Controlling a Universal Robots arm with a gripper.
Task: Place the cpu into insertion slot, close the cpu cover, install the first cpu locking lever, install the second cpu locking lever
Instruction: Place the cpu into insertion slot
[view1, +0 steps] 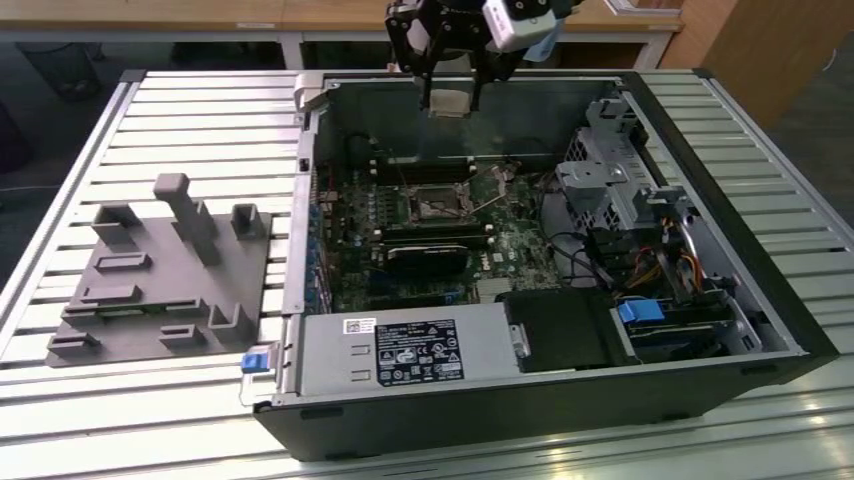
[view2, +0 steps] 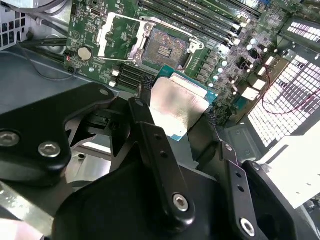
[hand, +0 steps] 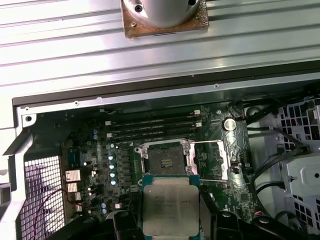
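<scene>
Right now your gripper (hand: 170, 218) is clamped on two opposite edges of the cpu (hand: 170, 202), holding it flat above the board. In the first wrist view it sits just short of the slot (hand: 167, 161), whose cover (hand: 212, 161) lies swung open beside it. Expect the chip to feel light, stiff and smooth-topped, probably fragile underneath, so grip the edges only, gently, and keep it level.

Open computer case (view1: 534, 425) on a slatted metal table (view1: 200, 110).
A grey moulded fixture (view1: 160, 280) lies beside it, at the exterior view's left; a power supply (view1: 400, 355) sits inside near a black heatsink (view1: 427, 262).
</scene>
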